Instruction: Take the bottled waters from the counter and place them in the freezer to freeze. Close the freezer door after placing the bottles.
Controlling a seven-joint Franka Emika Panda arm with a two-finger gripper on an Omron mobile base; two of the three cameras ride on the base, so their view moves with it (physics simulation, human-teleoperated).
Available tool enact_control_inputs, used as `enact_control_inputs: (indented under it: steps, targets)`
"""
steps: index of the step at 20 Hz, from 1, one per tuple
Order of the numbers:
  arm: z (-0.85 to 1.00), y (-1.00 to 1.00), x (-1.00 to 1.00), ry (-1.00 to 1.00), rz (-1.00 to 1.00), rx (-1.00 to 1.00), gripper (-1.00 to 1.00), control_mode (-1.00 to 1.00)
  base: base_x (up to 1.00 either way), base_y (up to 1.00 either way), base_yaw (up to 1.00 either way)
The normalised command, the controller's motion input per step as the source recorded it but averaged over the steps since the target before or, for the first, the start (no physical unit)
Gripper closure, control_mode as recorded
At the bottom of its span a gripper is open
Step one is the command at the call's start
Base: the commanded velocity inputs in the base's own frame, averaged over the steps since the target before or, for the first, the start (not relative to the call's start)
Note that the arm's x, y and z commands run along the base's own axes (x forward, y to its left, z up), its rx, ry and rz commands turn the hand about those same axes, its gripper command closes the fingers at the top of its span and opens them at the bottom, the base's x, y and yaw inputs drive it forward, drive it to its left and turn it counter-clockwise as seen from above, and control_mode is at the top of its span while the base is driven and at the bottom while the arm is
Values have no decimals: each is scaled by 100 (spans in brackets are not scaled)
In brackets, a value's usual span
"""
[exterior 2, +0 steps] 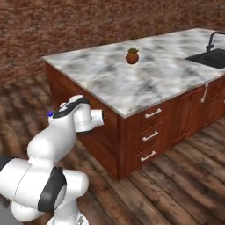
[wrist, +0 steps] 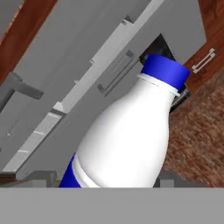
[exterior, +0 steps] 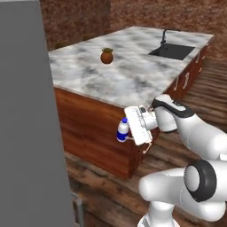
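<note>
A bottled water (exterior: 123,130), white-bodied with a blue cap and blue label band, hangs in the air just off the near corner of the counter (exterior: 128,77). My gripper (exterior: 128,132) is shut on it, pointing left toward a tall grey fridge panel (exterior: 26,115). In the hand view the bottled water (wrist: 131,135) rises between my fingers with its cap up and to the right. Behind it are tilted grey fridge fronts (wrist: 87,57) with bar handles; I cannot tell which one is the freezer door. In the right base view the blue cap (exterior 2: 50,114) peeks out beside my arm.
A small brown pot (exterior: 107,56) stands on the marble counter, and a black sink with a tap (exterior: 172,51) is set in its far end. Wooden drawers with silver handles (exterior 2: 150,136) line the counter's side. Plank floor lies between counter and fridge.
</note>
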Motion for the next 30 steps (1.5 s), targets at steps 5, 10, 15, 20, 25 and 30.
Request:
enact_control_inputs:
  steps: [5,10,15,20,25,30]
  targets:
    - [0,0,0,0,0,0,100,100,73,-95,29]
    - [0,0,0,0,0,0,100,100,97,-83,27]
    - [0,0,0,0,0,0,100,100,91,-19,51]
    - [0,0,0,0,0,0,100,100,100,3,43]
    - [0,0,0,0,0,0,100,100,96,39,40]
    - [0,0,0,0,0,0,100,100,98,45,32]
